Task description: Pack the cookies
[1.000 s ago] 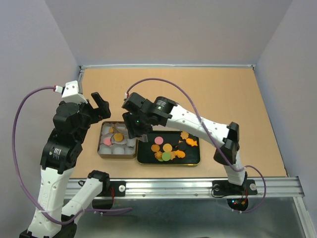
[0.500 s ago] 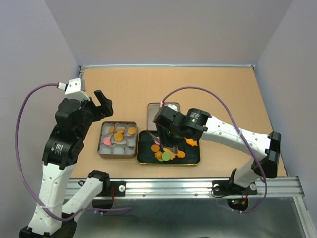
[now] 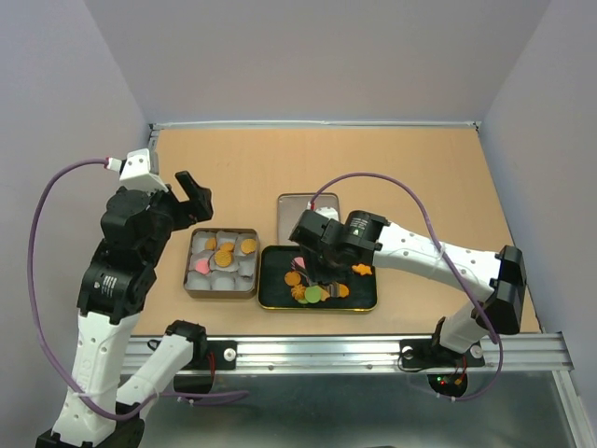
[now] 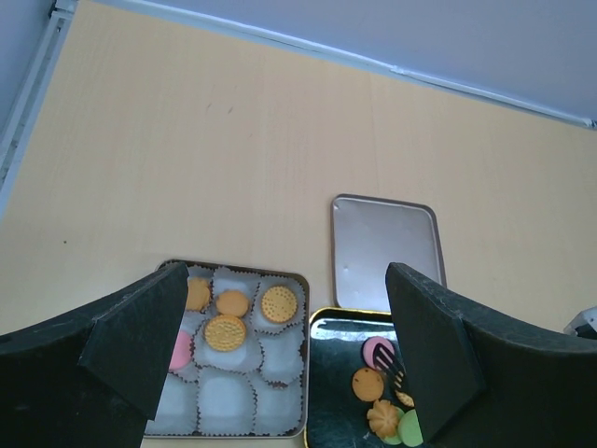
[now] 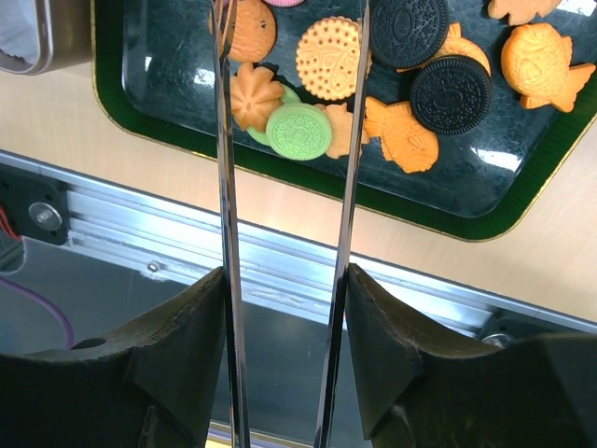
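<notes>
Right jaws stand part open over loose cookies (image 5: 328, 58) in the black tray (image 5: 466, 182), gripping none; left jaws gape wide, empty, above the tin (image 4: 242, 271) holding five cookies; lid (image 4: 382, 247) lies on the table (image 3: 420, 177).

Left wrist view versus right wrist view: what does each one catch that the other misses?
Only the left wrist view shows the orange round cookies sitting in white paper cups, and the flat silver lid. Only the right wrist view shows the black sandwich cookies and the orange fish-shaped cookies. Both show the black tray, its green round cookie and orange flower-shaped cookie.
</notes>
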